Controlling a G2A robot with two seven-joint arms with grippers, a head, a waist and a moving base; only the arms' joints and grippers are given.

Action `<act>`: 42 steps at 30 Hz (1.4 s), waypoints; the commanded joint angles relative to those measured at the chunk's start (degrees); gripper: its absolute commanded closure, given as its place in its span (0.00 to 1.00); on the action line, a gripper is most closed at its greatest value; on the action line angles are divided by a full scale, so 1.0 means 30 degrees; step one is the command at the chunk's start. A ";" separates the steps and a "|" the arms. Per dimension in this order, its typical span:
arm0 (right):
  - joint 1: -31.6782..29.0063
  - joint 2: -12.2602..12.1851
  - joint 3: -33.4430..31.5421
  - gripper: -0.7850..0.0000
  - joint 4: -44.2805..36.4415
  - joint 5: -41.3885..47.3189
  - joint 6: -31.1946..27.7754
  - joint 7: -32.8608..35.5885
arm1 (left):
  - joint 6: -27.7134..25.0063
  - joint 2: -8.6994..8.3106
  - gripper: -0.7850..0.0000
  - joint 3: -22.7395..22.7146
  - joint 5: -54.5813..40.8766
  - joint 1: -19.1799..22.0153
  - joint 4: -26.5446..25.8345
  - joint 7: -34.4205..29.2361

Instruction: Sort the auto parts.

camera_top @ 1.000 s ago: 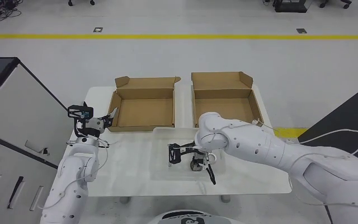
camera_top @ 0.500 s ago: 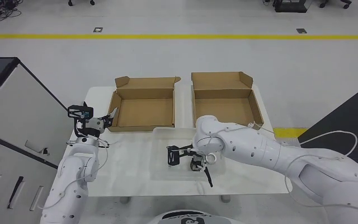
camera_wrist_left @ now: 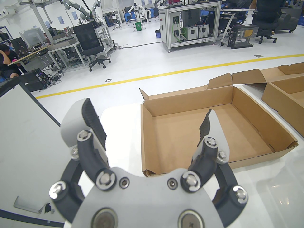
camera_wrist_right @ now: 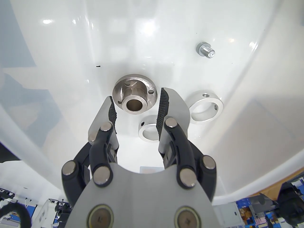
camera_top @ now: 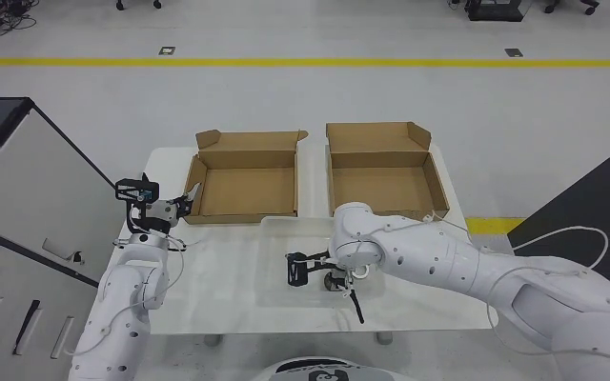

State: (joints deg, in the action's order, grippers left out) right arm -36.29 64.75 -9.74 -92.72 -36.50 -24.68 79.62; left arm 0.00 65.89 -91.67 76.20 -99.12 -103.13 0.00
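Observation:
Inside the white tray (camera_top: 276, 225), my right gripper (camera_wrist_right: 137, 97) is open, its two fingers on either side of a steel flanged hub (camera_wrist_right: 135, 94) standing on the tray floor (camera_wrist_right: 59, 48). Two aluminium collar rings (camera_wrist_right: 206, 106) (camera_wrist_right: 149, 132) lie beside the hub, and a small bolt (camera_wrist_right: 205, 50) lies farther off. From above, the right gripper (camera_top: 335, 280) sits low in the tray's middle. My left gripper (camera_wrist_left: 147, 109) is open and holds nothing, raised at the table's left edge (camera_top: 181, 202), facing the left cardboard box (camera_wrist_left: 213, 129).
Two open, empty cardboard boxes stand side by side behind the tray, the left box (camera_top: 243, 179) and the right box (camera_top: 383, 174). A grey slanted panel (camera_top: 48, 200) stands beside the table's left edge.
My right gripper has shifted slightly toward the table's near edge and sunk deeper into the tray. The left arm has not moved.

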 commanded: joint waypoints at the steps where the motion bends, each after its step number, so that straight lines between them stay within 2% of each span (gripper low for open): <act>1: -0.0010 0.0018 0.0000 0.52 0.0063 -0.0023 -0.0033 -0.0034 | 0.0000 0.0000 0.00 0.0000 0.0000 0.0000 0.0000 0.0000; 19: -0.0267 0.0386 0.0000 0.55 0.0653 -0.0191 -0.0134 -0.0134 | 0.0000 0.0000 0.00 0.0000 0.0000 0.0000 0.0000 0.0000; 23: -0.0288 0.0461 0.0000 0.69 0.0782 -0.0178 -0.0065 -0.0065 | 0.0000 0.0000 0.00 0.0000 0.0000 0.0000 0.0000 0.0000; 25: -0.0294 0.0492 0.0000 0.84 0.0830 -0.0185 -0.0003 -0.0003 | 0.0000 0.0000 0.00 0.0000 0.0000 0.0000 0.0000 0.0000; 26: -0.0288 0.0506 0.0000 1.00 0.0847 -0.0175 0.0027 0.0027 | 0.0000 0.0000 0.00 0.0000 0.0000 0.0000 0.0000 0.0000; 36: 0.0145 0.0485 0.0000 1.00 0.0671 0.0333 0.0458 0.0455 | 0.0000 0.0000 0.00 0.0000 0.0000 0.0000 0.0000 0.0000; 42: 0.0992 0.0118 -0.0566 1.00 0.0365 0.1698 0.0449 0.0444 | 0.0000 0.0000 0.00 0.0000 0.0000 0.0000 0.0000 0.0000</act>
State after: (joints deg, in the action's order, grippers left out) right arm -33.63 65.38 -10.87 -91.38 -32.13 -23.37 80.91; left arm 0.00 65.89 -91.67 76.20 -99.12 -103.13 0.00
